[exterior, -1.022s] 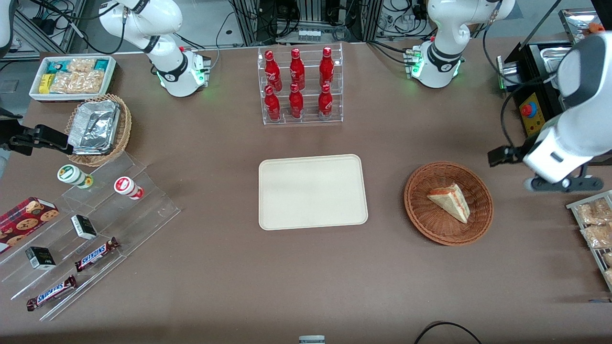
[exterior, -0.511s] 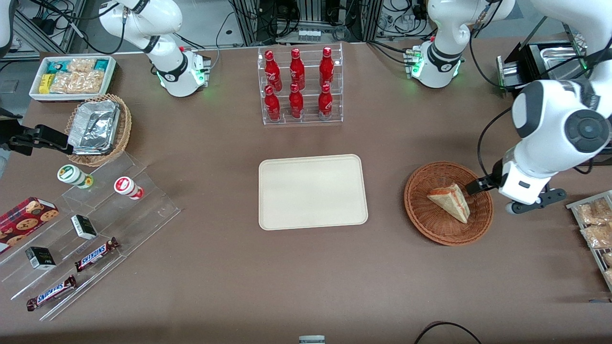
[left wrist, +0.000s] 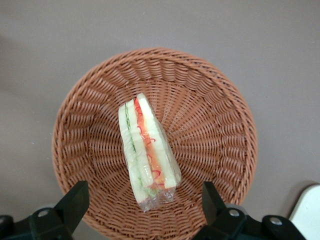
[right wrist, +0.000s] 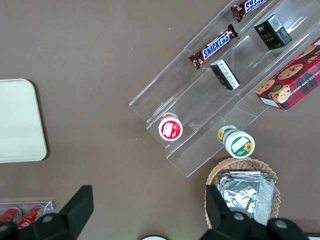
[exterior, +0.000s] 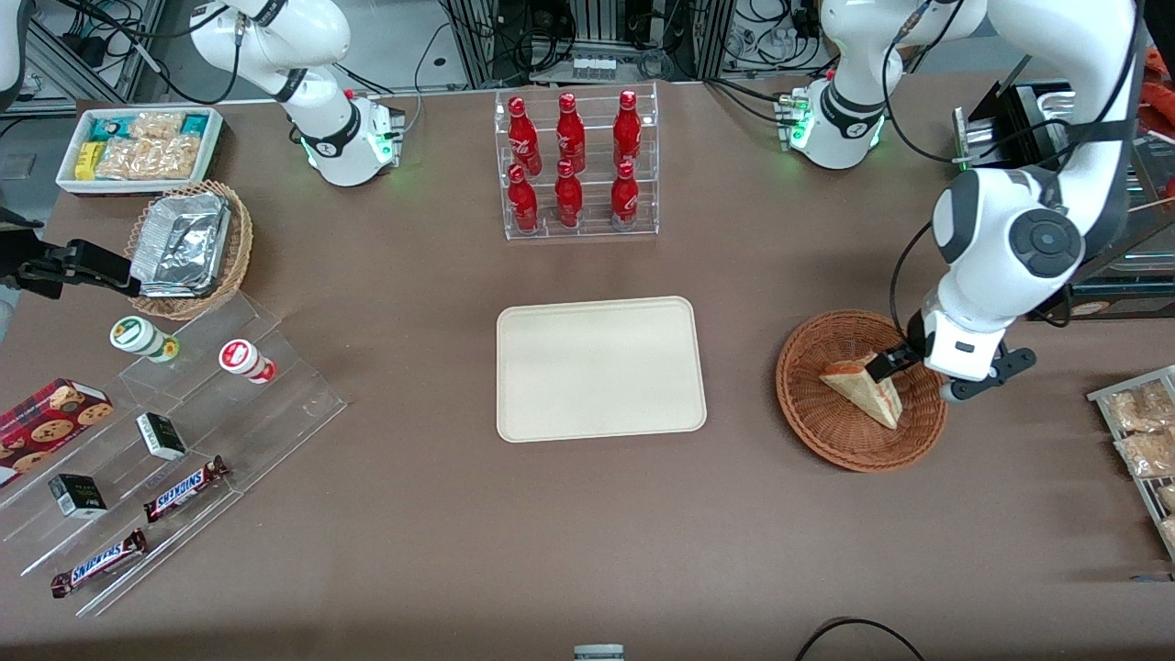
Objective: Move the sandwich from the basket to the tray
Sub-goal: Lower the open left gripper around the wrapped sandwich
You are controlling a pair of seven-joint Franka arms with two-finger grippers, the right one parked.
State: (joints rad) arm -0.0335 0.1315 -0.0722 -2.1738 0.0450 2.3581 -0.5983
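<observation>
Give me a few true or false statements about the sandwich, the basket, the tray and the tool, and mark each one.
1. The sandwich lies in the basket. True.
2. The tray already holds the sandwich. False: nothing lies on the tray.
3. The tool is open above the basket, one finger to each side of the sandwich. True.
4. The tool is shut on the sandwich. False: its fingers stand apart and do not touch the sandwich.
5. The rack of red bottles stands nearer the front camera than the tray. False: it stands farther from it.
</observation>
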